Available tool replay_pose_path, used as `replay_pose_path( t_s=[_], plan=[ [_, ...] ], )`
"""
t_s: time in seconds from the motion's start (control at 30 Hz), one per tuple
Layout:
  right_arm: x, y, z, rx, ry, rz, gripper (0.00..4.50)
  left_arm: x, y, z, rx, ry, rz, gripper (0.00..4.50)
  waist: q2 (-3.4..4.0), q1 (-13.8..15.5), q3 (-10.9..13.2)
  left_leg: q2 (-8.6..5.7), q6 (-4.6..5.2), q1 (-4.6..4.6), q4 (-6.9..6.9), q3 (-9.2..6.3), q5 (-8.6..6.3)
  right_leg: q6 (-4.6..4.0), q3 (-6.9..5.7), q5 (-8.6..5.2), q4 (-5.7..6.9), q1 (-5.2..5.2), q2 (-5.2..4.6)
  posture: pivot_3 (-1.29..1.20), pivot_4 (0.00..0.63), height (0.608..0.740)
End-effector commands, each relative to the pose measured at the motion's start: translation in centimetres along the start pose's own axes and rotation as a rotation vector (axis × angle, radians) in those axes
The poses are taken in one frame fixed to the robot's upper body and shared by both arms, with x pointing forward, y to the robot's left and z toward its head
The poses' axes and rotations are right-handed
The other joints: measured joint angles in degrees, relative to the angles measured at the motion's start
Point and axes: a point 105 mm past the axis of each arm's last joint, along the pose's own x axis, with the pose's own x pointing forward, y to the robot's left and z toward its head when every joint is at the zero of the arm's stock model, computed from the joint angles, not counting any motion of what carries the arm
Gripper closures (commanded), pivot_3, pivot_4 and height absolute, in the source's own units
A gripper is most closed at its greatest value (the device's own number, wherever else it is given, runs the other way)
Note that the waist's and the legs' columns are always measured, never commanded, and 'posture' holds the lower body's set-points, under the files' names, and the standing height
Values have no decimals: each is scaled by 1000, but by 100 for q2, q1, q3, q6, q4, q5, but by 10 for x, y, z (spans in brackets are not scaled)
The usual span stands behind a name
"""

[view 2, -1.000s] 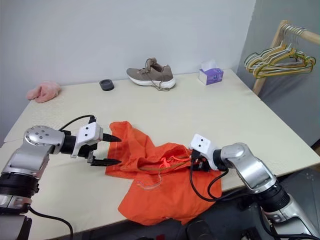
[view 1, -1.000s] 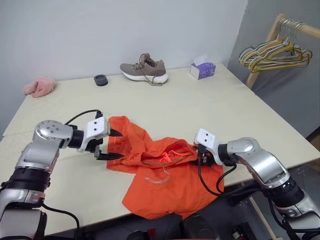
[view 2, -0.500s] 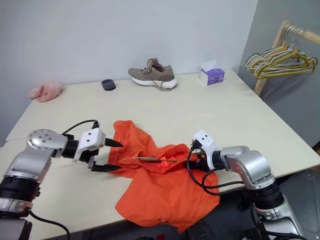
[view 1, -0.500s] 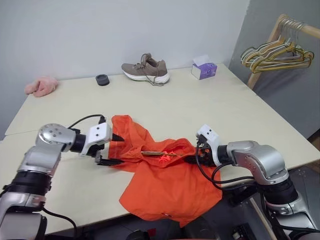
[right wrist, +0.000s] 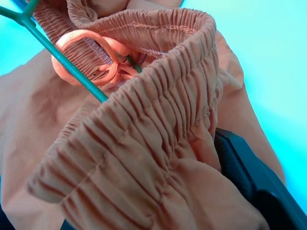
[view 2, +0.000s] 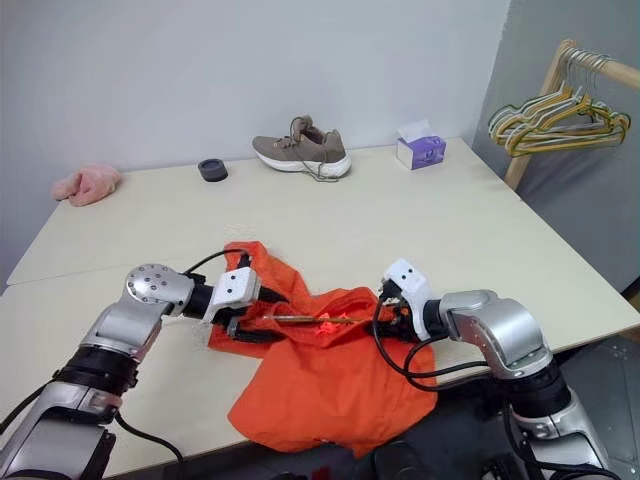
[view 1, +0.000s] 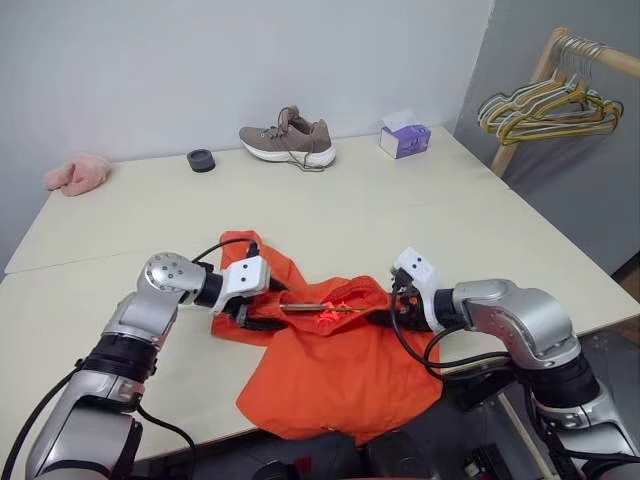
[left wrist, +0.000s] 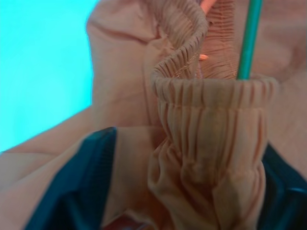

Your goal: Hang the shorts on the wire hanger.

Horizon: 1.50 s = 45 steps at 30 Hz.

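Note:
The orange shorts (view 1: 340, 370) lie crumpled at the table's front edge, their lower part hanging over it. A thin olive-green bar of the wire hanger (view 1: 305, 308) shows inside the waistband opening, and so does a fork in the wire, but most of the hanger is hidden by fabric. My left gripper (view 1: 262, 312) is at the waistband's left end. It is open, its dark fingers (left wrist: 81, 187) standing on either side of a gathered fold of waistband (left wrist: 211, 139), just below the green wire (left wrist: 249, 38). My right gripper (view 1: 388, 316) is shut on the waistband's right end, near the pink drawstring loop (right wrist: 91, 57).
At the back of the beige table (view 1: 400, 220) sit a brown shoe (view 1: 288, 138), a purple tissue box (view 1: 405, 138), a black round object (view 1: 201, 160) and a pink cloth (view 1: 75, 173). A wooden rack with coloured hangers (view 1: 550, 105) stands off the table's right side.
My left gripper has moved right onto the left end of the waistband, and its fingers have narrowed. The right hand has stayed in place while its wrist rolled.

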Motion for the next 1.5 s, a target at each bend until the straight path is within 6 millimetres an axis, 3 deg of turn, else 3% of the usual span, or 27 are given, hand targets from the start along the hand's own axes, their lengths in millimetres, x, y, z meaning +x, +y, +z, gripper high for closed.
replay_pose_path(
  t_s=[0.03, 0.13, 0.3, 0.37, 0.4, 0.6, 0.73, 0.9, 1.43, 1.5],
  plan=[
    [-3, 7, 11, -68, -46, 12, 2464, 0, 2, 5, 17, -12, 8, 2090, 0, -1, 0, 0, 0, 0, 0, 0, 0, 0, 1, 0, 0, 0, 0, -299, 31, 740],
    [-3, 9, 12, -128, -50, 21, 2464, 0, 4, 3, 10, -10, 27, 3009, 0, -1, 0, 0, 0, 0, 0, 0, 0, 0, 1, 0, 0, 0, 0, -299, 31, 740],
    [-6, 10, 12, -424, -24, -8, 2464, -1, 6, 5, -3, -23, 38, 4474, 0, -1, 0, -1, 0, 0, 0, 1, 0, 1, -1, -1, -5, 1, 0, -299, 31, 740],
    [-8, 8, 9, -547, 1, -28, 2464, -2, 7, 9, -23, -45, 38, 4474, 0, 0, 0, -1, 0, 0, 0, 3, 0, 3, -3, -2, -6, 0, 0, -299, 31, 740],
    [-9, 7, 8, -581, 8, -31, 1734, -3, 7, 11, -31, -53, 38, 4500, 0, -1, 0, -1, 0, 0, 0, 5, 0, 4, -3, -2, -7, 0, 0, -295, 33, 740],
    [-18, 6, -5, -673, 76, -9, 33, -11, 12, 18, -61, -65, 26, 4500, 0, 3, 1, 0, 0, 0, 0, 5, 0, 4, -2, -2, -8, 1, 1, -295, 33, 740],
    [-34, -9, -3, -565, 91, -77, 33, -14, 14, 18, -42, -39, 20, 4500, -1, 9, 1, -1, 0, 1, 0, 5, 0, 2, -2, -1, -8, 3, 1, -295, 33, 740],
    [-44, -10, -7, -436, 101, -68, 33, -14, 12, 15, -9, -1, -8, 4500, -1, 8, 1, 1, 0, 0, 0, 2, 0, 2, 0, -1, -8, 2, 1, -311, 35, 740],
    [-4, -31, -11, -339, 194, 15, 33, -10, 10, 16, 43, 19, -43, 4500, 0, -9, 1, 1, 0, 1, 0, 4, 0, 1, -1, 0, -7, 1, 1, -299, 33, 740],
    [-1, -30, -10, -347, 198, 36, 401, -9, 9, 16, 43, 19, -43, 4500, 1, -5, 1, 0, 0, 0, 0, 3, 0, 0, -1, 0, -8, 1, 0, -299, 33, 740]
  ],
)
